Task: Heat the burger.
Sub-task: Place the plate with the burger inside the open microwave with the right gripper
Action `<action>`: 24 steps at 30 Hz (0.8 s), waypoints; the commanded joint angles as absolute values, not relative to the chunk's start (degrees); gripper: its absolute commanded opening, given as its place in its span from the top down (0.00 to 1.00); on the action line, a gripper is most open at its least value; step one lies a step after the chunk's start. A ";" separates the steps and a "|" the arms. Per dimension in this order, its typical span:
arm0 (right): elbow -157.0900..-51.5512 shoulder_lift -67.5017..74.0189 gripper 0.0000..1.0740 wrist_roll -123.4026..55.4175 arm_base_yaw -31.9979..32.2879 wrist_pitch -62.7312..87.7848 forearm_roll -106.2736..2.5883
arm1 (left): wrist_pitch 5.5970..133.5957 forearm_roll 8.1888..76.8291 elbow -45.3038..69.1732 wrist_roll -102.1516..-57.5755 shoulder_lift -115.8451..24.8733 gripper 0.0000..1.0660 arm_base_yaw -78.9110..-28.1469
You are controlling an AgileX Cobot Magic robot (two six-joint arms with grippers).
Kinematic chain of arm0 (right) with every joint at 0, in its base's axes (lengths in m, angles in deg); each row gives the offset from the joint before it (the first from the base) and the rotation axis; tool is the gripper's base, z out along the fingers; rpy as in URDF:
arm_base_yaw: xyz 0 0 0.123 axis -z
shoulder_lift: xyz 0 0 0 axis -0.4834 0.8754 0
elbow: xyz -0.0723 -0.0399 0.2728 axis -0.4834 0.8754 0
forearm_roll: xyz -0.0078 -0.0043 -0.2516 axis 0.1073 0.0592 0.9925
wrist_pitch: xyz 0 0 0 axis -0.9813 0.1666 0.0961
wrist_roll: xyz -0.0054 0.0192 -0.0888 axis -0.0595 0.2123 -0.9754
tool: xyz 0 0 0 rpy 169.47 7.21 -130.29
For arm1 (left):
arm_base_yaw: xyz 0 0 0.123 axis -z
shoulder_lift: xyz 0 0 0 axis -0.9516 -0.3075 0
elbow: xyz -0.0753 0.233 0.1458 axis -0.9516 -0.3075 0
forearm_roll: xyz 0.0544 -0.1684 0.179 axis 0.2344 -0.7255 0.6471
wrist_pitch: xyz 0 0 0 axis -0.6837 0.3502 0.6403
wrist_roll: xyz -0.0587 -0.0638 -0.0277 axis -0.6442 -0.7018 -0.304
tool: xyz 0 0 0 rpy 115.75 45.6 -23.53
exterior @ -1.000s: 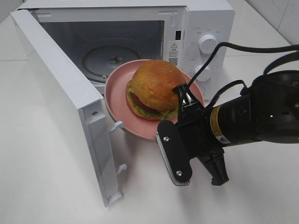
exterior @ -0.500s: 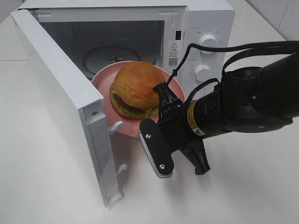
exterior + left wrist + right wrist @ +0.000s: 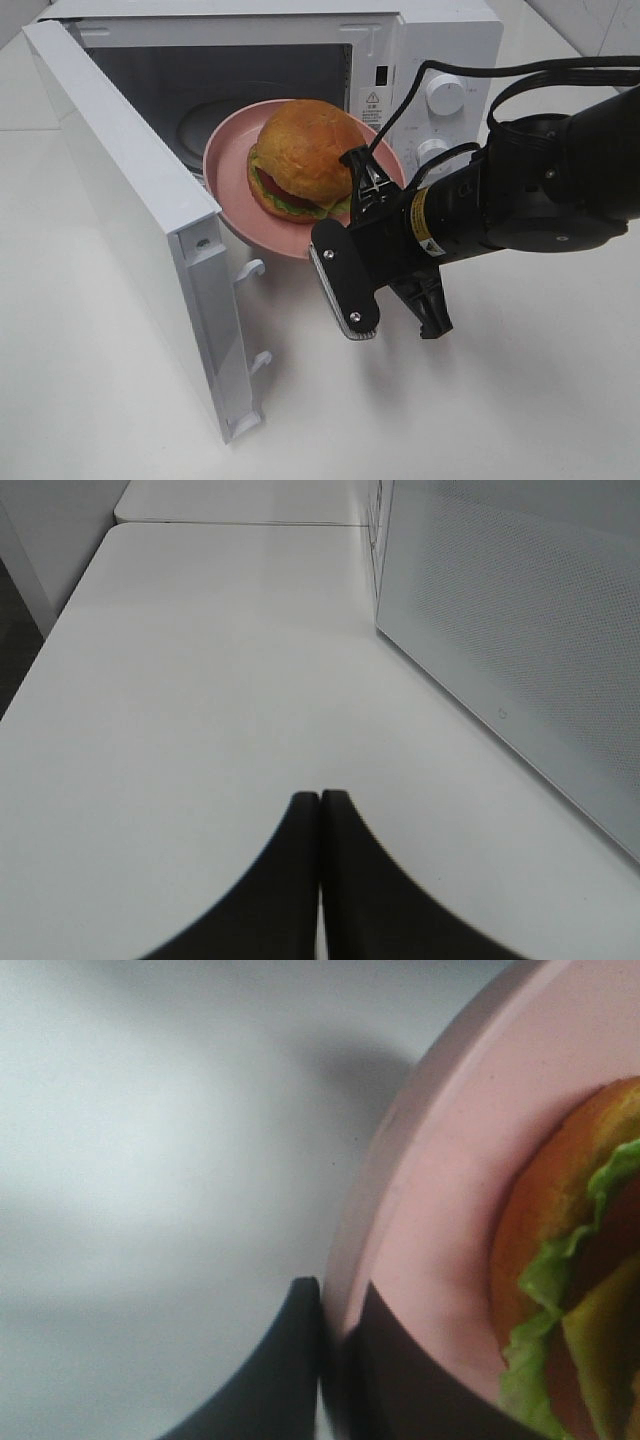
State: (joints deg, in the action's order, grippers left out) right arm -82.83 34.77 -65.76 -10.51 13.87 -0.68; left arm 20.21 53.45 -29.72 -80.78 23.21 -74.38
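At microwave mouth: burger on pink plate, rim pinched by right gripper. Burger lies 11 o'clock from its fingers, cavity 10 o'clock. Left gripper closed, empty.

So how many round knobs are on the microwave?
2. The upper knob sits high on the microwave's front panel, right of the open cavity. The lower knob is just below it, partly behind the right arm. The arm may hide more.
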 commanded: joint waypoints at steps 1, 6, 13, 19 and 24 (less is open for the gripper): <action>-84.44 34.20 1.00 -67.25 -9.65 10.44 0.01 | 21.01 53.05 -29.83 -80.78 24.36 1.00 -74.56; -87.36 36.09 1.00 -67.48 -9.65 11.41 0.01 | 21.01 53.05 -29.83 -80.78 24.36 1.00 -74.56; -90.11 38.61 1.00 -68.69 -9.65 11.35 0.01 | 21.01 53.05 -29.83 -80.78 24.36 1.00 -74.56; -92.29 39.87 1.00 -68.97 -8.16 11.29 0.01 | 21.01 53.05 -29.83 -80.78 24.36 1.00 -74.56; -94.12 41.82 1.00 -69.43 -7.76 11.07 0.01 | 21.01 53.05 -29.83 -80.78 24.36 1.00 -74.56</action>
State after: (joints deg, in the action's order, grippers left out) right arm -93.09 42.62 -69.60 -8.68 11.24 0.81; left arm 20.21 53.45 -29.72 -80.78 23.21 -74.38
